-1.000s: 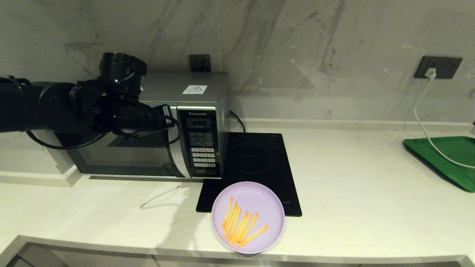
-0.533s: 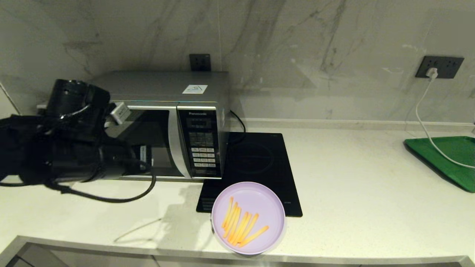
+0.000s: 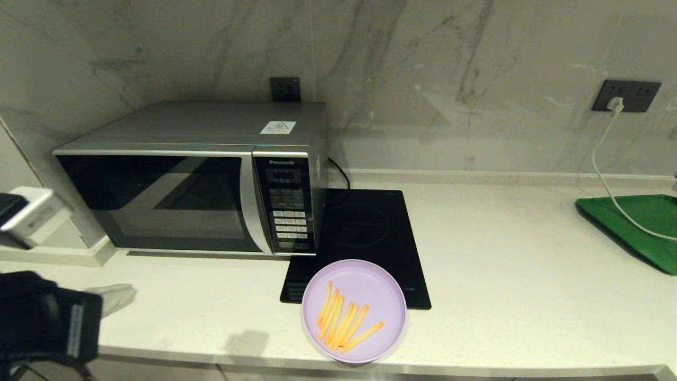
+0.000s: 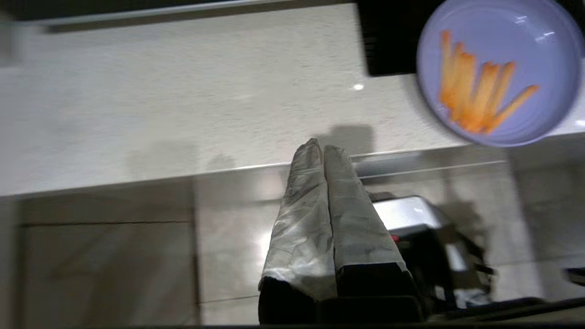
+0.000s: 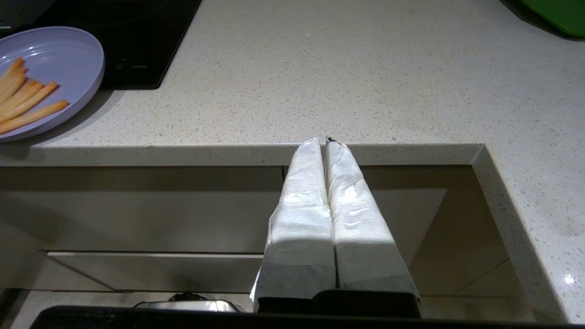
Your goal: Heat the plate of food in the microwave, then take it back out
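The lilac plate of food (image 3: 353,311) with its yellow fries sits at the counter's front edge, half over the hob; it also shows in both wrist views (image 4: 498,73) (image 5: 41,77). The silver microwave (image 3: 201,180) stands at the back left with its dark door closed. My left gripper (image 3: 119,297) is well above the counter's front left edge, shut and empty (image 4: 322,146). Just out past the counter's front edge, to the right of the plate, hangs my right gripper (image 5: 322,140), also shut and empty; the head view does not hold it.
A black glass induction hob (image 3: 365,233) lies right of the microwave. A green tray (image 3: 642,225) sits at the far right, with a white cable (image 3: 600,169) running down to it from a wall socket. Cabinet fronts lie under the counter edge (image 5: 256,153).
My left arm has moved from in front of the microwave door out and left to the counter's front edge. The door is now fully in view and closed. The plate has not moved.
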